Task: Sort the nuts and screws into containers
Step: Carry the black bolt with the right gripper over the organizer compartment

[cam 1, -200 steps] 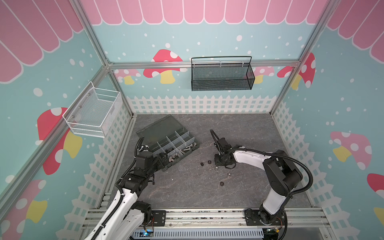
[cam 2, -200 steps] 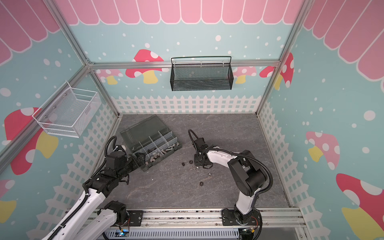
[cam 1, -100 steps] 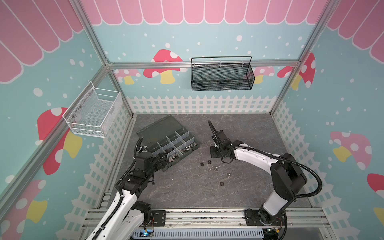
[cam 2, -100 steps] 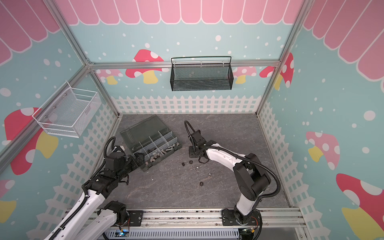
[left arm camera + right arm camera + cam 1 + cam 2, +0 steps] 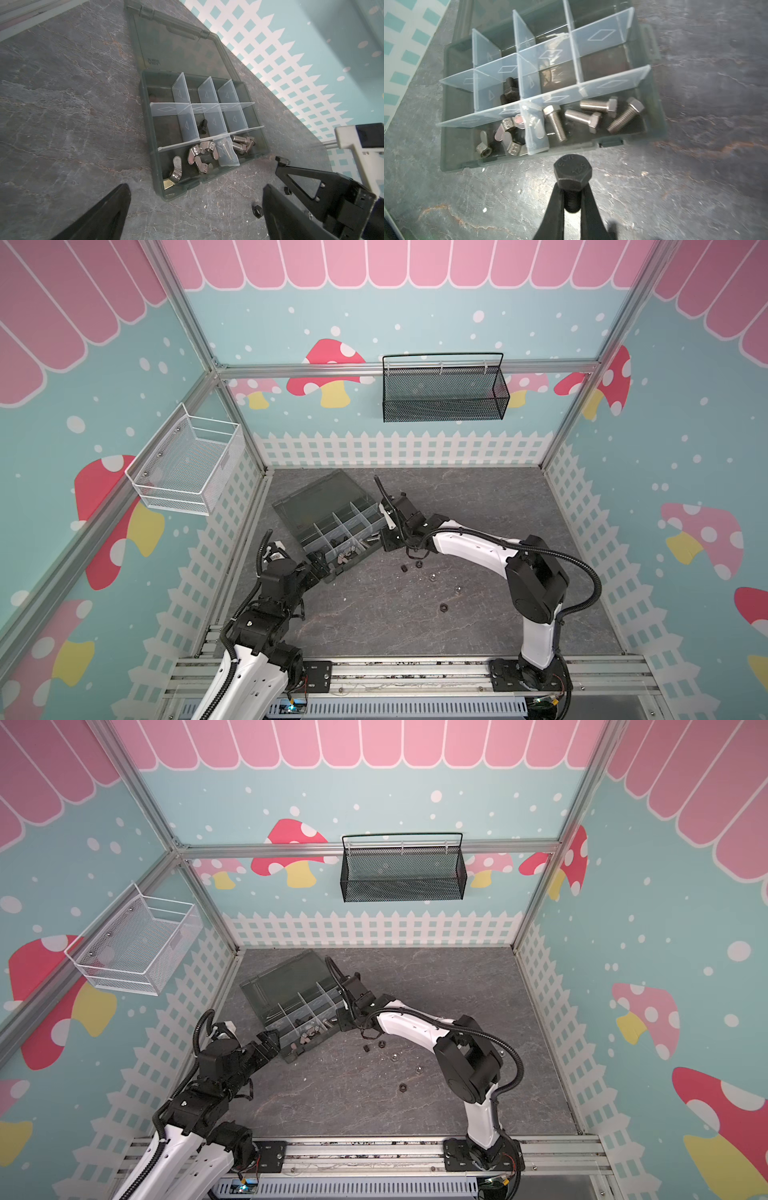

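Loose nuts (image 5: 443, 607) lie scattered on the table (image 5: 374, 626), lower centre in both top views. Left gripper (image 5: 195, 207): jaws spread wide, nothing in them, just beside the near corner of the organizer box (image 5: 316, 499), left of centre. Right gripper (image 5: 572, 188): pinched on a black bolt (image 5: 572, 172) by the shank, at the box's right edge. Inside the box: wing nuts (image 5: 508, 137) and silver bolts (image 5: 591, 120) in the front compartments, black bolts (image 5: 508, 91) one row back.

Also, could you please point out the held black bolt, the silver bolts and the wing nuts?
black bolt (image 5: 572, 173): right wrist view, hex head.
silver bolts (image 5: 592, 105): right wrist view, one shank.
wing nuts (image 5: 194, 154): left wrist view, the middle nut.
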Robot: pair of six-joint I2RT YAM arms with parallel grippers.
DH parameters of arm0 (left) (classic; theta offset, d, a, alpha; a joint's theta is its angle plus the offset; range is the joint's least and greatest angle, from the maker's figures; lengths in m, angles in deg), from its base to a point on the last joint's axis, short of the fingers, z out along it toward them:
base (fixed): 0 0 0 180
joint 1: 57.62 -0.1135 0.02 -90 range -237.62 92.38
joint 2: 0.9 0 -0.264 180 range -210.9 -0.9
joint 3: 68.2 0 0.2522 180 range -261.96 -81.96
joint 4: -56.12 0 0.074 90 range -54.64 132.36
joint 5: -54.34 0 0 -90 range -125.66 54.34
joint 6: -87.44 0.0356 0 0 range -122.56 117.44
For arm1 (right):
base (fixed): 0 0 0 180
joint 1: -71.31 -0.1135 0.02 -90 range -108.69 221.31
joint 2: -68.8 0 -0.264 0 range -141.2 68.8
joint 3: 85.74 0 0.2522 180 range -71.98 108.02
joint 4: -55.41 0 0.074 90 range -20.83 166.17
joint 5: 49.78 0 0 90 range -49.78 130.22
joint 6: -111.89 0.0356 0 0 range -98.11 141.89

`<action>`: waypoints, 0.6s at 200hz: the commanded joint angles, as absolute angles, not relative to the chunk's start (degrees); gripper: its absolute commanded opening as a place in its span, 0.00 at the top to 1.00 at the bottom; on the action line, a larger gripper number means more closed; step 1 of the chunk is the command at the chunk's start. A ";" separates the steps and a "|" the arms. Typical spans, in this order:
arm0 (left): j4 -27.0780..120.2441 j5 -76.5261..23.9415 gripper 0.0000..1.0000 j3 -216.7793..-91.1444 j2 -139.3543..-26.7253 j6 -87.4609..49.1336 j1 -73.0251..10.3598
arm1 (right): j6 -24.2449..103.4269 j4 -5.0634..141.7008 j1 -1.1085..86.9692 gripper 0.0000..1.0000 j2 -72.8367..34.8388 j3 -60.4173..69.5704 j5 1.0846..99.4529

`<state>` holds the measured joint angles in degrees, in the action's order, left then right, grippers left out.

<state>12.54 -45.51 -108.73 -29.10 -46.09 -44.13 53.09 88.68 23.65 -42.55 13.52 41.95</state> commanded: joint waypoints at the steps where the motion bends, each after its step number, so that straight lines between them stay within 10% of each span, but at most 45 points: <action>1: 10.04 -48.03 0.00 -107.25 -26.85 -48.37 -44.53 | 50.31 88.76 21.94 1.00 -44.80 18.04 44.06; 120: 5.10 -51.72 0.01 -105.03 -17.40 -53.44 -44.53 | 41.04 96.49 16.91 1.00 -61.48 43.90 45.59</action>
